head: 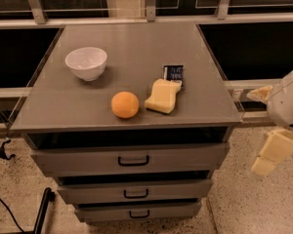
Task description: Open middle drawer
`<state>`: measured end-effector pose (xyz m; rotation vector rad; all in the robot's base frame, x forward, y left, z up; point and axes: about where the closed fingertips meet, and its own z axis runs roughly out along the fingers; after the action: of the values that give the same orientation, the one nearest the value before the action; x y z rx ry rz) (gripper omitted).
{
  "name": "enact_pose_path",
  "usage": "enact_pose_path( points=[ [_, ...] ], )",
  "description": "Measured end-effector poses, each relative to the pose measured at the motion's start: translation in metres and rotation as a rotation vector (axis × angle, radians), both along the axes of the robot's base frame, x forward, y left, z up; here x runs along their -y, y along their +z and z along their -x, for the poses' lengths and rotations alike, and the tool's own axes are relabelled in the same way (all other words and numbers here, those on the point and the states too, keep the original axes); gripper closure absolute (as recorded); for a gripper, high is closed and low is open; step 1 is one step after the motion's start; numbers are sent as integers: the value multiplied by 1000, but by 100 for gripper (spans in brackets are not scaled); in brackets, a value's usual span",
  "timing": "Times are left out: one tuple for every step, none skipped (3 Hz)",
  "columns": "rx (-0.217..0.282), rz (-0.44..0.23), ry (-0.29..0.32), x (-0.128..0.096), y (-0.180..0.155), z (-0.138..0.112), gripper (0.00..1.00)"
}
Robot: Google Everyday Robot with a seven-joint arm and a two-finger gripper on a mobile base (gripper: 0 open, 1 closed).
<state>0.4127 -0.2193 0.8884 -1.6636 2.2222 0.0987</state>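
The middle drawer [135, 189] is the second of three grey drawers in the cabinet and looks shut, with its small black bar handle [136, 194] at centre. The top drawer [132, 159] is above it and the lowest drawer [136, 212] below it. My gripper [271, 155] hangs from the white arm [288, 104] at the right edge of the camera view. It is off to the right of the cabinet, about level with the top drawer, and touches nothing.
On the cabinet top [63, 106] stand a white bowl [86, 62], an orange [125, 104], a yellow sponge [162, 95] and a dark snack packet [173, 73]. A railing with dark panels runs behind. A black cable and stand [39, 213] lie on the floor at the lower left.
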Motion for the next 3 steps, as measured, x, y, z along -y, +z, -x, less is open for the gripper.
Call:
enact_pose_path(
  points=[
    [-28,-107,-24,-6,-56,16,0],
    [-24,-95,-19,-7,-51,15,0],
    [-24,-95,-19,-6,-50,15,0]
  ],
)
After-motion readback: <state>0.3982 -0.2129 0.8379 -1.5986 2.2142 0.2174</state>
